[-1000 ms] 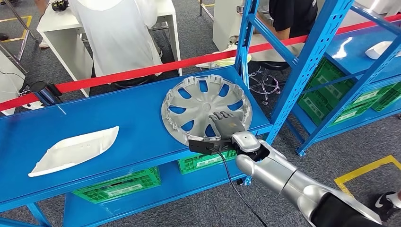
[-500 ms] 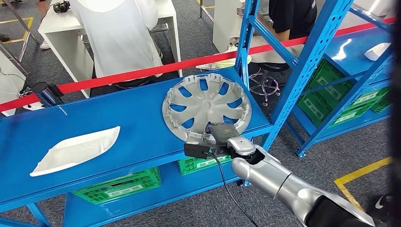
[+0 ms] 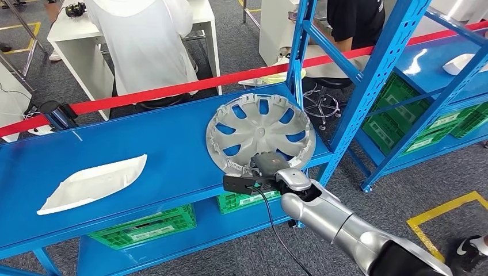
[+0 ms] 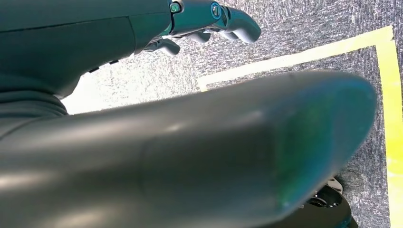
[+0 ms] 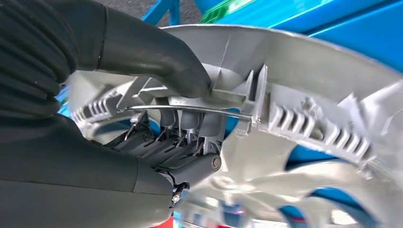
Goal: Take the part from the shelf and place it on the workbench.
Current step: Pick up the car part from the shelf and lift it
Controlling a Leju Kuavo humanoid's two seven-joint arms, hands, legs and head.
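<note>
Since the earlier frames the hubcap [image 3: 260, 134] is sitting a little further right and tilted up at its near edge, and the right hand [image 3: 266, 164] is now curling around that near rim instead of lying flat on its face. The right hand is gripping the hubcap: in the right wrist view its thumb [image 5: 157, 54] is pressing on the ribbed rim [image 5: 304, 126] while the darker fingers [image 5: 190, 124] are hooking in from the other side. The hubcap is still resting on the blue shelf [image 3: 144, 144], at its right end by the upright post [image 3: 368, 86]. A white part [image 3: 92, 183] is lying near the shelf's left end. The left hand [image 4: 209, 21] is hanging over grey carpet, holding nothing, fingers loosely apart.
</note>
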